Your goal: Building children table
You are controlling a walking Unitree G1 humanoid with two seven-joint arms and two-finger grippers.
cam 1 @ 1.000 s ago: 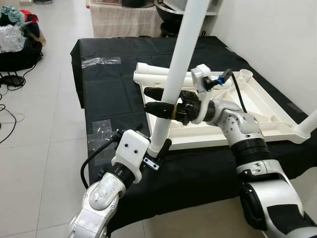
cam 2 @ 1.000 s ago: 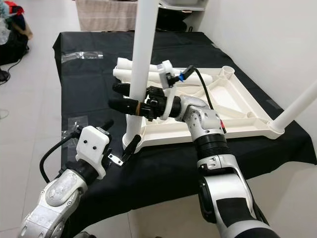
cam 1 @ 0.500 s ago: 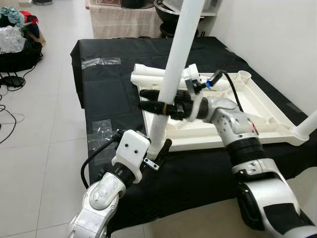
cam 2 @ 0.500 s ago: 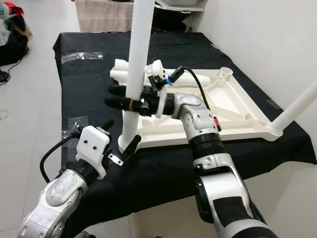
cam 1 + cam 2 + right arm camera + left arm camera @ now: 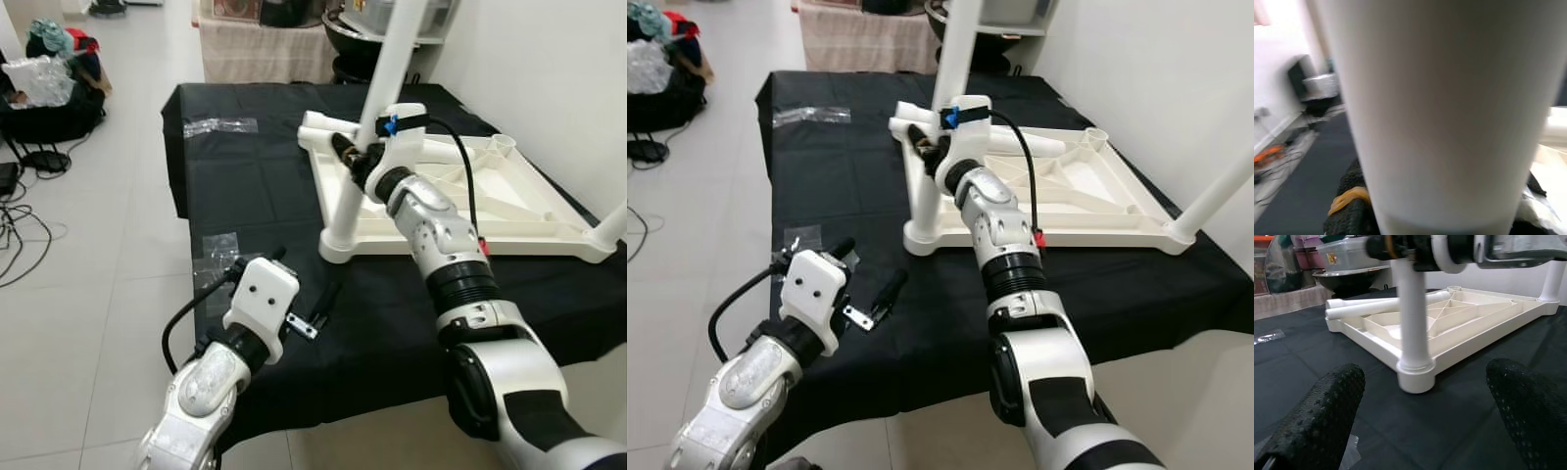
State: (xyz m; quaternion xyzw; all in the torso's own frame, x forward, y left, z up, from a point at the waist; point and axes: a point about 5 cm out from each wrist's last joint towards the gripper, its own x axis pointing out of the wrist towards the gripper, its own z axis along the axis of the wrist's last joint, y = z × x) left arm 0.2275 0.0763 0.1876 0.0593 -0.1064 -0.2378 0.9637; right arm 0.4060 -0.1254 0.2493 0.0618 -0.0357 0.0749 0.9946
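Two legs up – two seemingly left.
The tabletop (image 5: 509,201) lay upside down on the black cloth (image 5: 245,186); the right gripper (image 5: 355,162) clamped the near leg (image 5: 364,137) in its corner socket; the left gripper (image 5: 1420,406) hovered, jaws apart – loose legs (image 5: 338,127) lay on the top.

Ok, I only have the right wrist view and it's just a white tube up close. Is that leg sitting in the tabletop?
Observer: Yes, the white leg stands upright in the near corner socket of the upturned tabletop.
Operator: Where's my right gripper on it?
Observer: The right gripper holds the leg above the socket.
Operator: And the left one?
Observer: The left gripper is open, low over the black cloth, short of the socket.
Operator: Any legs left?
Observer: Two lie across the tabletop's far edge.
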